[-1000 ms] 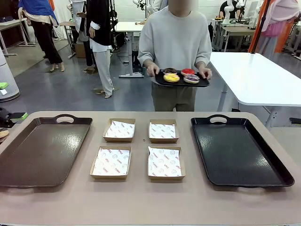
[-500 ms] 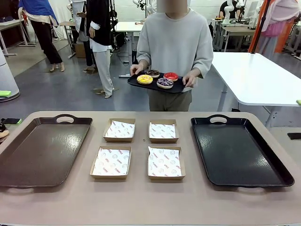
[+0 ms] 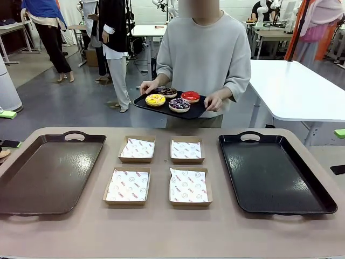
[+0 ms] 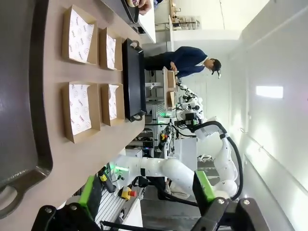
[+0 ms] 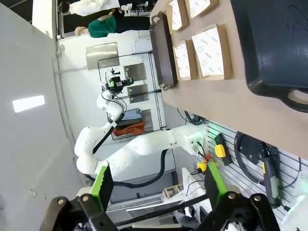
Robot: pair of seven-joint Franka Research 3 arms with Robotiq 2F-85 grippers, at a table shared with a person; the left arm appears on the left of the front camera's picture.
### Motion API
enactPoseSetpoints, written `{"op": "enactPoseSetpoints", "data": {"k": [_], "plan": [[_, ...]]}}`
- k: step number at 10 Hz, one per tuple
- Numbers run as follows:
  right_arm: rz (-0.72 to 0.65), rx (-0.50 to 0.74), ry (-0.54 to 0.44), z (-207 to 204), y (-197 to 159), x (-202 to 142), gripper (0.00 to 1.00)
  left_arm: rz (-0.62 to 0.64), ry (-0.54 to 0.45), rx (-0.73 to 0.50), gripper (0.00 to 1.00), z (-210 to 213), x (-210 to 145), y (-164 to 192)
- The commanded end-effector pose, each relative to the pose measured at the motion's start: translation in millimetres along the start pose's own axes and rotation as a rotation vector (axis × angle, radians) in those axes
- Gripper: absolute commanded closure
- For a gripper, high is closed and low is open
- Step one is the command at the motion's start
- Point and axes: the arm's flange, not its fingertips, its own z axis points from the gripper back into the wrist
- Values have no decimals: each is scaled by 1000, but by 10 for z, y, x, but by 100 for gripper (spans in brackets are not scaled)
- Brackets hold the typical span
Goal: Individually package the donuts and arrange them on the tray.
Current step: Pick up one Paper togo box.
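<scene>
A person at the far side holds a small black tray (image 3: pixel 197 111) with the donuts on it: yellow (image 3: pixel 155 99), chocolate-brown with sprinkles (image 3: pixel 168 91), glossy red (image 3: pixel 190 96) and dark purple with sprinkles (image 3: pixel 179 104). On the table lie a large brown tray (image 3: pixel 48 172) at the left and a large black tray (image 3: pixel 275 175) at the right, both bare. My left gripper (image 4: pixel 147 192) is open and holds nothing. My right gripper (image 5: pixel 159 185) is also open with nothing between its fingers. Both hang off the table's sides, well away from the donuts.
Several paper-lined cardboard boxes stand between the two large trays, such as the near-left one (image 3: pixel 128 186) and the far-right one (image 3: pixel 187 150). Green pads (image 3: pixel 5 114) (image 3: pixel 339 133) peek in at the picture's side edges. Other people stand farther back.
The person has stepped closer to the table, bringing the donut tray lower and to the left. Both grippers have moved a little lower.
</scene>
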Motion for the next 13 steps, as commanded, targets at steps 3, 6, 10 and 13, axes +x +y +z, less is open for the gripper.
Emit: {"op": "enactPoseSetpoints", "data": {"k": [3,6,10,13], "plan": [[-6,1,2,-4,-9,5,0,2,-9,3,0,34,14,10],[-6,1,2,-4,-9,5,0,2,-9,3,0,34,14,10],[-6,1,2,-4,-9,5,0,2,-9,3,0,34,14,10],[-6,1,2,-4,-9,5,0,2,-9,3,0,34,14,10]]}}
